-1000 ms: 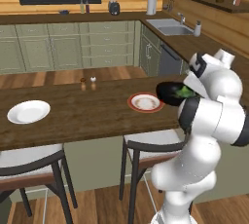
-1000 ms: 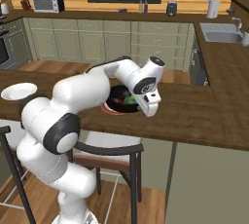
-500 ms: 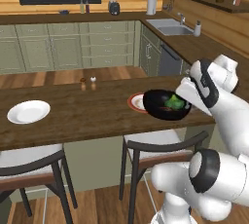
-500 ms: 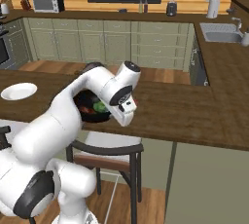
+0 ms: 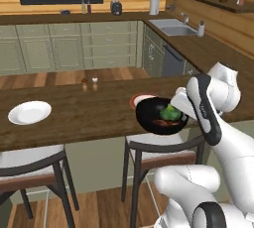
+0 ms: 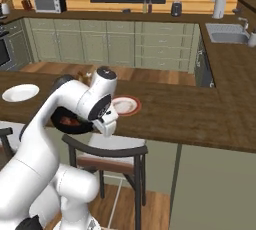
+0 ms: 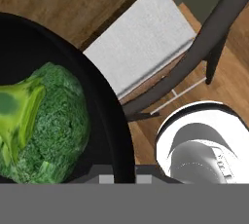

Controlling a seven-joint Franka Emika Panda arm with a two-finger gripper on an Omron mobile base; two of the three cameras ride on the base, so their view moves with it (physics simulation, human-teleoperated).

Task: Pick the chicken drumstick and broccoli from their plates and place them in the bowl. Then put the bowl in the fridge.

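Bowl, fingers clamped on its rim, has swung off the counter toward the stool with broccoli and drumstick aboard; fridge transfer begun.

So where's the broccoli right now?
The broccoli sits inside the black bowl, which the gripper holds by its rim, in the air at the counter's near edge, above a chair and just in front of the red-rimmed plate.
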